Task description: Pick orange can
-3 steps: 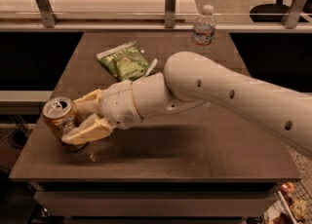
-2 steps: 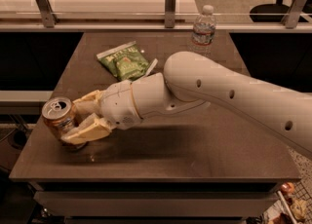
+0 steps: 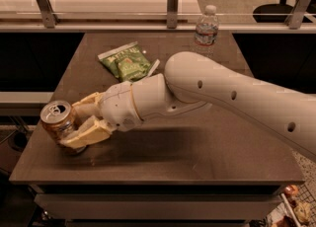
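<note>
Orange-gold metal drink can is over the front-left edge of the dark brown table, long axis near vertical, silver pull-tab top facing up. Cream two-finger gripper is clamped on its sides, with the arm reaching in from the right. Green snack bag and clear plastic water bottle are farther back, well apart from it.
</note>
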Robot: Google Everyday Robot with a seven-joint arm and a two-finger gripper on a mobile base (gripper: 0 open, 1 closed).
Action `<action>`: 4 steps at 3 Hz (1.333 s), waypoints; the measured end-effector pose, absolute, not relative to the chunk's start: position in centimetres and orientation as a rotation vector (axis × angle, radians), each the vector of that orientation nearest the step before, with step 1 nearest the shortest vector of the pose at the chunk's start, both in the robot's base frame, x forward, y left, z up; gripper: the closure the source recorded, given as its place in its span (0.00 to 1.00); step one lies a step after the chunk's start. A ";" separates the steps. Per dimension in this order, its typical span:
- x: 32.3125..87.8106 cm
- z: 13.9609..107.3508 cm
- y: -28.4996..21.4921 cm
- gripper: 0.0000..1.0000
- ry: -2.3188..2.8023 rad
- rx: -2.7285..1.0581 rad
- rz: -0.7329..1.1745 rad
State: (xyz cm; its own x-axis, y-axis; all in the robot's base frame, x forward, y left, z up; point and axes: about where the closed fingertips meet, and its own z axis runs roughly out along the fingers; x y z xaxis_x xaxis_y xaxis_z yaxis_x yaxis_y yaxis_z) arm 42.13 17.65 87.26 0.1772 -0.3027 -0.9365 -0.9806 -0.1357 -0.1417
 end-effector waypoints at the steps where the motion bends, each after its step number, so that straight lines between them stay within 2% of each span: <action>1: 42.6 89.1 17.1 1.00 1.244 -1.614 0.977; 4: 44.2 98.5 15.4 1.00 1.096 -1.716 0.839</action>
